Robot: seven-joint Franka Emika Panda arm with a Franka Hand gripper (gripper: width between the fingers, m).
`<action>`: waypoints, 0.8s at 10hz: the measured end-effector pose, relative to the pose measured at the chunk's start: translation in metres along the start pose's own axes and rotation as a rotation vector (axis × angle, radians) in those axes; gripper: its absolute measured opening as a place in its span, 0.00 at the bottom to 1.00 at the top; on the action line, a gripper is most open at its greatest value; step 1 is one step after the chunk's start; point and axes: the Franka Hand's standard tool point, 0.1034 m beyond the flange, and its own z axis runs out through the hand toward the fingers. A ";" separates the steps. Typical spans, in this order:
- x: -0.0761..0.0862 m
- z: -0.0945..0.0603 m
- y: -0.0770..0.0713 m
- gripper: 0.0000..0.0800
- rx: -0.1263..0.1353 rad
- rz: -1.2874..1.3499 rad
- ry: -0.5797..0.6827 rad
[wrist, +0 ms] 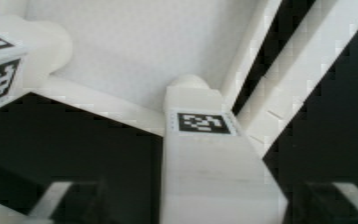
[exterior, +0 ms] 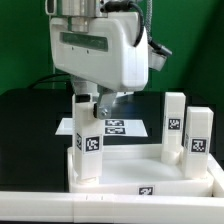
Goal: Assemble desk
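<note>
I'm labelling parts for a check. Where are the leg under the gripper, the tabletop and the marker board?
leg [exterior: 89, 140], exterior view, on its marker tag.
tabletop [exterior: 130, 172], exterior view, on bare inner surface.
marker board [exterior: 120, 126], exterior view, on its printed tags.

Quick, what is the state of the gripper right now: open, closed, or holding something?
Gripper: open, its two fingers apart on either side of the white plastic block leg with a black-and-white square marker; it holds nothing.
</note>
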 end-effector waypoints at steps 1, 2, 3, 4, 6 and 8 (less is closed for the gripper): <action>-0.001 0.000 0.000 0.79 -0.003 -0.111 0.005; -0.002 0.002 -0.002 0.79 0.001 -0.218 0.007; -0.003 0.002 -0.004 0.81 0.006 -0.275 0.013; -0.003 0.002 -0.004 0.81 0.005 -0.396 0.014; -0.002 0.001 -0.004 0.81 0.004 -0.606 0.015; -0.001 0.001 -0.003 0.81 0.001 -0.808 0.016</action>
